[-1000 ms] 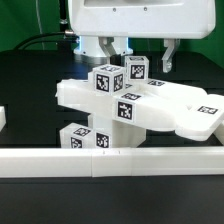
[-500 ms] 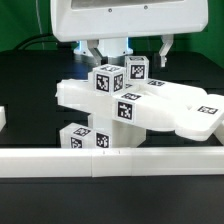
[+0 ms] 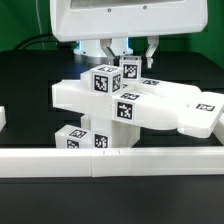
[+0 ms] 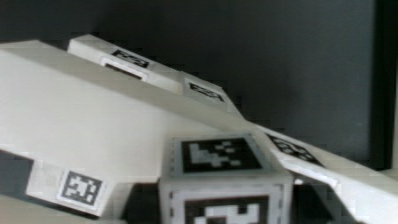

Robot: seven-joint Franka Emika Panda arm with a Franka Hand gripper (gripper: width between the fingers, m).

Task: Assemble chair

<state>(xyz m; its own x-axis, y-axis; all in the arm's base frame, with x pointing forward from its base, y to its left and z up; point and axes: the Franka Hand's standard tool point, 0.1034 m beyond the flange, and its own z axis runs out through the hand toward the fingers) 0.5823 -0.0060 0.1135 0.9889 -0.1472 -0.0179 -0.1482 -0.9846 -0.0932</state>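
The white chair parts lie in a heap in the middle of the exterior view. A flat seat slab (image 3: 178,108) lies tilted across tagged blocks (image 3: 76,138). Two short tagged posts stand up from it, a front post (image 3: 104,82) and a rear post (image 3: 132,70). My gripper (image 3: 131,52) hangs under the white housing. Its dark fingers (image 3: 152,50) sit at either side of the rear post's top and appear to pinch it. The wrist view shows that post (image 4: 228,160) very close, with the slab (image 4: 89,110) behind it. Fingertips show there.
A long low white border rail (image 3: 110,162) runs across the front. Another white piece (image 3: 3,118) sits at the exterior view's left edge. Dark cables lie at the back left on the black table.
The housing moved toward the exterior view's left. The right finger then came in against the rear post. The heap of parts shifted slightly left.
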